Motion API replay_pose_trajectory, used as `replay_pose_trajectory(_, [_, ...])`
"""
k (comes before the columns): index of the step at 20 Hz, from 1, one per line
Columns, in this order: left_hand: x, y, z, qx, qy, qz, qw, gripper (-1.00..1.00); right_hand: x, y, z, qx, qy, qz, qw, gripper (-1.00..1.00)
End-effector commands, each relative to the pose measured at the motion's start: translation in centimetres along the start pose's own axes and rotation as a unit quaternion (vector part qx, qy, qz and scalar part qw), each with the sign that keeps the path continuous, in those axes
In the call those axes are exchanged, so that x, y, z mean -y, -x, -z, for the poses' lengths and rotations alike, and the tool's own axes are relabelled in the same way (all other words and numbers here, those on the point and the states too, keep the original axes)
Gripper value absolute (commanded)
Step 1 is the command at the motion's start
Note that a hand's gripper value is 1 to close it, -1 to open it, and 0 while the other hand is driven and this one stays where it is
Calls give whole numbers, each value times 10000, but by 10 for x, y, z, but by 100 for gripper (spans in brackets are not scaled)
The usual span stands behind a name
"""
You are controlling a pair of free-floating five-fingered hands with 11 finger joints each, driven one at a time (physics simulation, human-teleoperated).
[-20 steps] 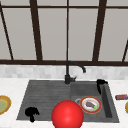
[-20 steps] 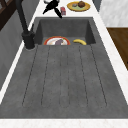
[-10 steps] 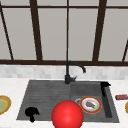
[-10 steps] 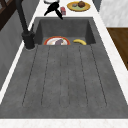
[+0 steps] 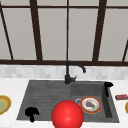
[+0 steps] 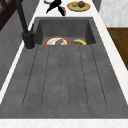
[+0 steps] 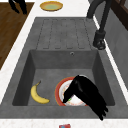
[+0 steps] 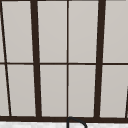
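The right hand (image 5: 108, 85) hangs over the basin's right rim, fingers (image 7: 100, 110) straight and relaxed, holding nothing. The plate (image 5: 91, 105) lies on the basin floor, below and left of it. The left hand (image 5: 31, 113), fingers curled, empty, is well apart.

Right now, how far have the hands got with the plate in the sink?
Done: nothing yet; the plate and the banana lie in the sink basin, unheld. In hand: nothing; the right hand hangs open above the basin's right side. The left hand hovers over the front of the drainboard. Left: both things, untouched.
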Motion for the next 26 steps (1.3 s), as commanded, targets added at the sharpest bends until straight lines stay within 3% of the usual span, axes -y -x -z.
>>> replay_pose_trajectory(1, [0,0,0,0,0,0,10000,0,6,19,-17,213,10,-44,9998,-100])
replay_pose_trajectory(17, [0,0,0,0,0,0,10000,0,1,90,-98,657,-114,18,9978,-100])
replay_pose_trajectory(26, [0,0,0,0,0,0,10000,0,-8,131,-91,992,-64,-17,9951,-100])
